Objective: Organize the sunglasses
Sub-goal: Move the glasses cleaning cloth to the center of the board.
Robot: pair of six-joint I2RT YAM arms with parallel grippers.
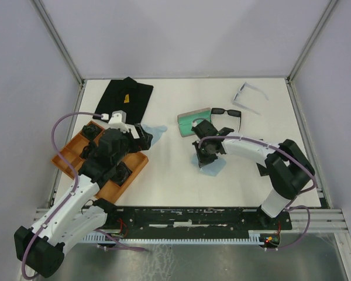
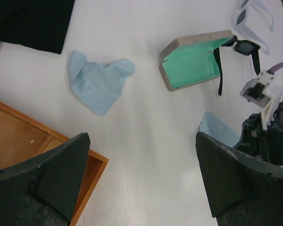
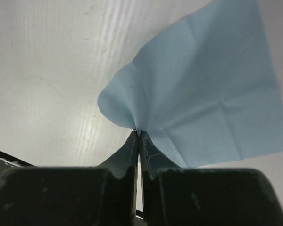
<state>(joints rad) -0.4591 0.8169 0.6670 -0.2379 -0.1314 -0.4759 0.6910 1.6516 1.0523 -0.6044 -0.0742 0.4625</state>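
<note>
Right gripper [image 3: 137, 134] is closed to a hairline on a puckered fold of the blue cloth [image 3: 203, 94], on the arm-base side of the open case [image 1: 194, 120]. It has only a small bite; most of the sheet lies flat on the table [image 1: 164, 187].

Risks, as I read it:
- The thin fabric could slip out on the lift because the pinch is so shallow.
- The black sunglasses [image 1: 227, 112] sit against the case's right end. A cloth carried over could sweep them or nudge the lid.
- The pale-framed sunglasses [image 1: 248, 93] are beyond the case to its right, probably out of harm's way.
- Left gripper [image 2: 142, 141] is spread wide and empty, left of the case, with the second cloth [image 2: 101, 82] between. If both arms go for the case, they could clash.
</note>
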